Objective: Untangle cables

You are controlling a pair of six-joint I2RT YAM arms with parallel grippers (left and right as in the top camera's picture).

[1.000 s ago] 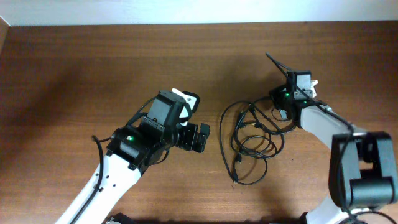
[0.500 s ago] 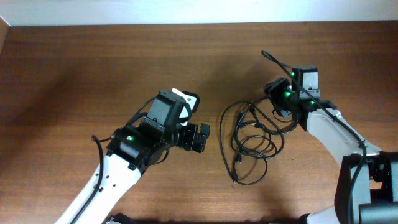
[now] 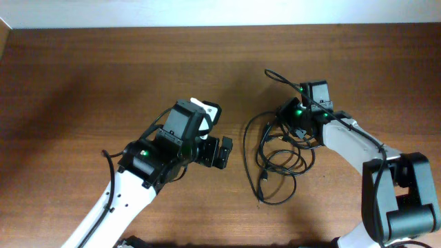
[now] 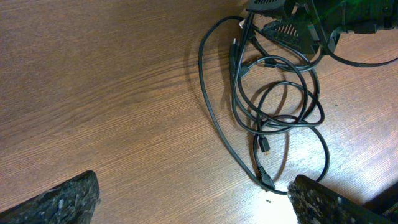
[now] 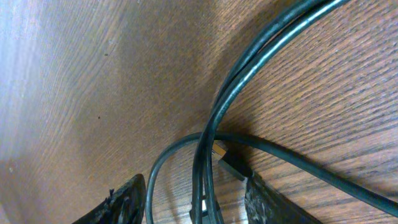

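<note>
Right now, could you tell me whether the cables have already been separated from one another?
No, the overhead view shows the cables looping over one another in a single bunch on the table.

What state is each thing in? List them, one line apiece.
cables: tangled, loops crossing one another, lying on the table.
left gripper: open, empty, apart from the cables.
right gripper: open, down at the edge of the tangle, strands running between its fingers, not clamped.
</note>
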